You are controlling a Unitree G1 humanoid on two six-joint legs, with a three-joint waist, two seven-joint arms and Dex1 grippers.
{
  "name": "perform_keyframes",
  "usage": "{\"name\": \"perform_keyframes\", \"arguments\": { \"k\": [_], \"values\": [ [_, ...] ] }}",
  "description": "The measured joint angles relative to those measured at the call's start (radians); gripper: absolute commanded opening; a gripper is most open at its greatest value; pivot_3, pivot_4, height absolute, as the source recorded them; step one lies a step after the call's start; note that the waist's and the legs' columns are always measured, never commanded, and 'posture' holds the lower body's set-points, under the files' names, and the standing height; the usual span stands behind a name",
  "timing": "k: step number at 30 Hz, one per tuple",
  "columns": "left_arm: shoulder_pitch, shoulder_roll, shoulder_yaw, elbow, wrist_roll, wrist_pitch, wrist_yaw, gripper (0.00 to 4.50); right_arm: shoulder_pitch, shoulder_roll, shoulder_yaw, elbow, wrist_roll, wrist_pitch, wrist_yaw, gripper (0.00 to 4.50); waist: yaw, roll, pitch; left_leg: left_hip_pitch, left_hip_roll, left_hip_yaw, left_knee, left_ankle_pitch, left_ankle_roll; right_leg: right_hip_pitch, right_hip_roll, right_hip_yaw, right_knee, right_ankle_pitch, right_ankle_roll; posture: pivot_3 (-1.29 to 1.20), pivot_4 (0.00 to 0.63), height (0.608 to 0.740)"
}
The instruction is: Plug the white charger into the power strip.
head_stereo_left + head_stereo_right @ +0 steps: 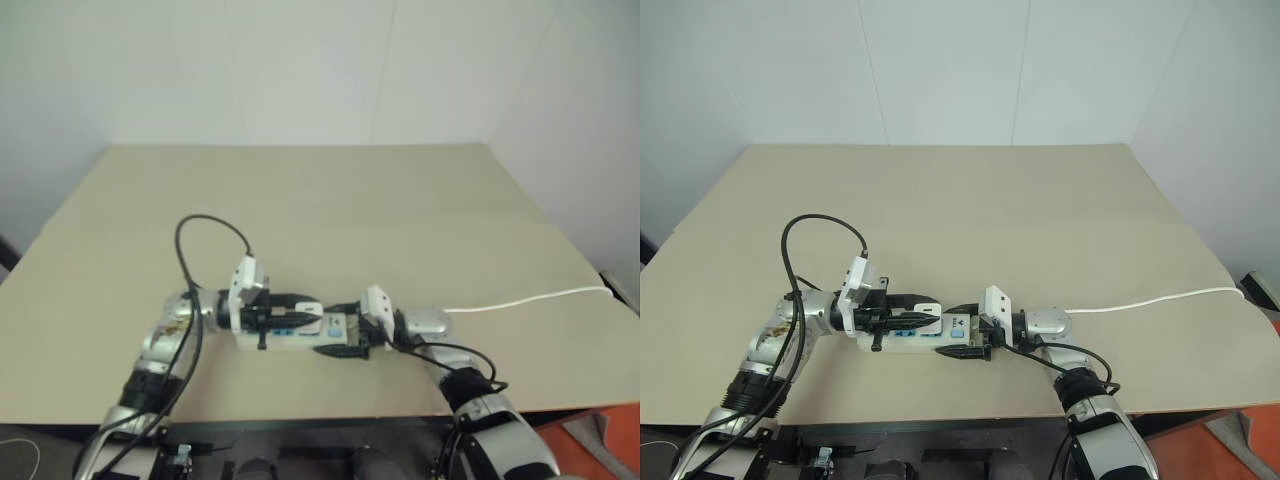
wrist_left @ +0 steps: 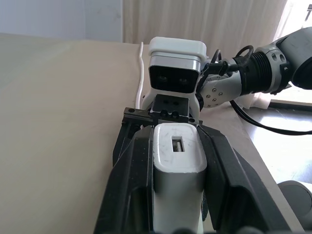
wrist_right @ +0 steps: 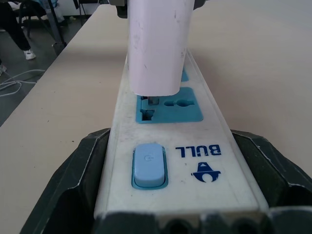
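The white charger (image 2: 178,156) sits between the black fingers of my left gripper (image 1: 923,312), which is shut on it. The charger (image 3: 158,44) stands upright on a blue socket face (image 3: 168,109) of the power strip (image 3: 195,161), and its prongs reach into the socket slots. A thin gap shows under the charger's body. The long white power strip (image 1: 902,345) lies on the table near the front edge. My right gripper (image 1: 962,330) is shut on its switch end, one finger along each long side.
The strip's thin white cord (image 1: 1160,298) runs off to the table's right edge. A black cable (image 1: 805,235) loops above my left arm. The tan table (image 1: 970,210) stretches back to the white wall.
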Motion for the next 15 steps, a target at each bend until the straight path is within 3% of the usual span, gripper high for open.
{"name": "perform_keyframes", "arguments": {
  "k": [15],
  "values": [
    [-0.006,-0.009,-0.012,0.023,0.011,-0.032,-0.031,1.01,0.007,-0.001,0.0,-0.011,0.0,0.004,-0.002,3.4,0.0,0.0,0.0,0.0,0.0,0.0,0.0,0.0,0.0,0.0,0.0,0.0,-0.001,0.0,0.0,0.0,0.15,0.74]
  ]
}}
